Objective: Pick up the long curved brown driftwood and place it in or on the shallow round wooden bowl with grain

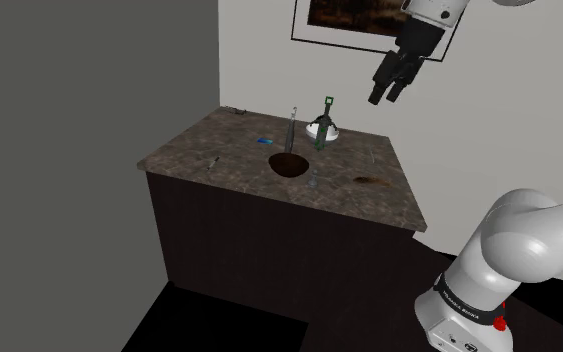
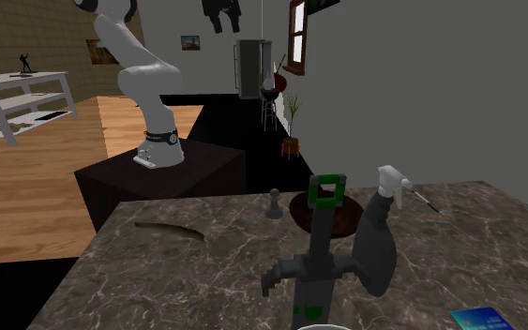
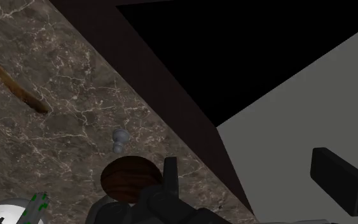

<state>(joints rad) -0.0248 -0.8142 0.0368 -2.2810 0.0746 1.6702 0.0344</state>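
Claw (image 1: 389, 97) spread, empty, high above table (image 1: 229, 140). Driftwood (image 1: 367, 180) lies flat near the table edge facing the stand (image 2: 196, 173); bowl (image 1: 287, 164) mid-table. Step: approach. Next: descend, straddle driftwood across its width.

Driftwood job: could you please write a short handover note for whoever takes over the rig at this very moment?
Gripper: open, holding nothing, high above the counter.
Driftwood: lying on the counter, untouched, apart from the bowl.
Bowl: upright on the counter and looks empty. A small grey figure stands between it and the driftwood.
Done: nothing yet.
Left: descend, grasp the driftwood, carry it past the figure, and release it in the bowl.
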